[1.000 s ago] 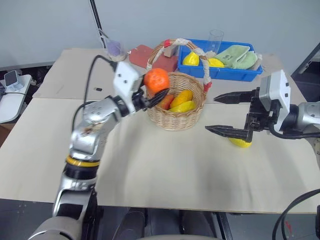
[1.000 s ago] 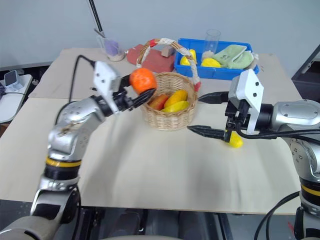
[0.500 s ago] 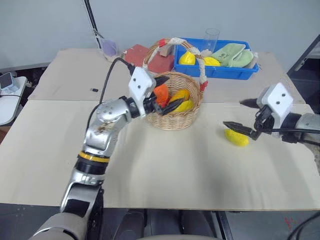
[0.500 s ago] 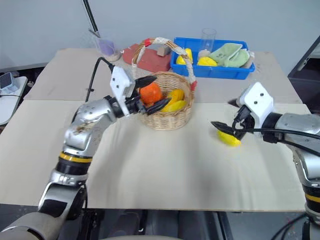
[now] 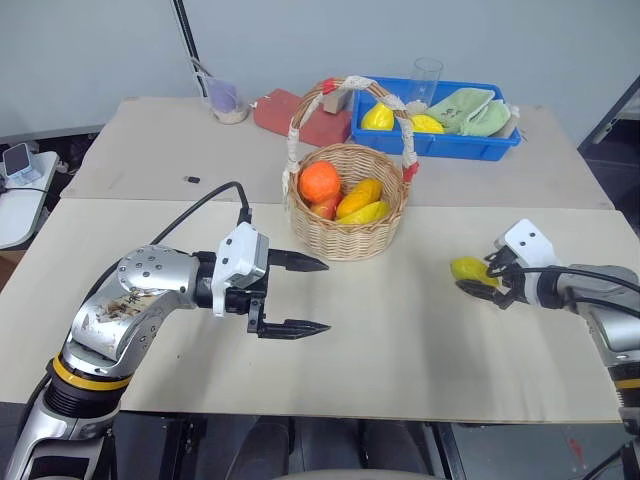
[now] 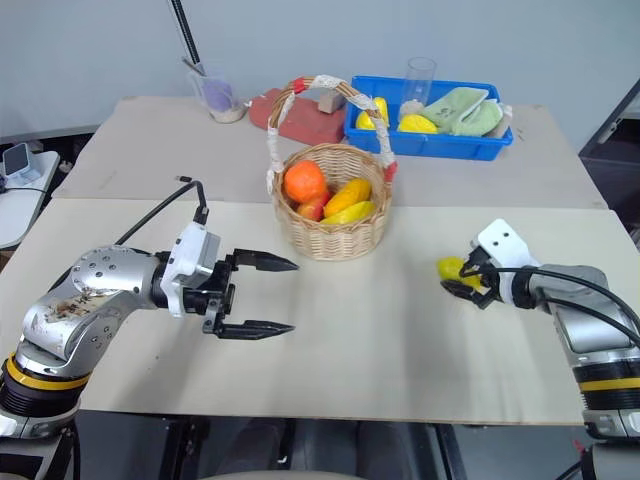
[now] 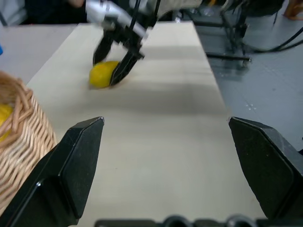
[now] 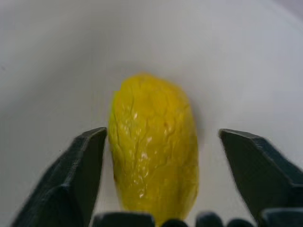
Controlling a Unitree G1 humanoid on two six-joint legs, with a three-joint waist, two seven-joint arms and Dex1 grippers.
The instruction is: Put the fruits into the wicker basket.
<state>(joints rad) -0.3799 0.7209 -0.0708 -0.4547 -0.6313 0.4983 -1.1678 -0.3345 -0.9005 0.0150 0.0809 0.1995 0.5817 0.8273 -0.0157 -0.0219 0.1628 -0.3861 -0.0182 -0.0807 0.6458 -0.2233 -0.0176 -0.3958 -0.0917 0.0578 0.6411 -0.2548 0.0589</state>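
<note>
Both arms are silver metal shells, scuffed and kinda worn on the left one, with a yellow-orange ring around each. Each wrist has a white boxy block right behind the hand. The left gripper (image 5: pixel 298 296) and right gripper (image 5: pixel 487 284) each have two black pointed fingers. Black cables loop off both arms.

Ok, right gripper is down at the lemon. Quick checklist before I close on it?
1. Small glossy yellow oval lemon between the right gripper fingers: ok.
2. Right jaws open, one finger touching the lemon, the other clear: ok.
3. Lemon lying on the pale wooden table, nothing beside it: ok.
4. Round bright-orange tangerine inside the round tan wicker basket: ok.
5. Left gripper open, empty, clear of the basket: ok.
6. Room in the basket for the lemon: cannot tell.
</note>
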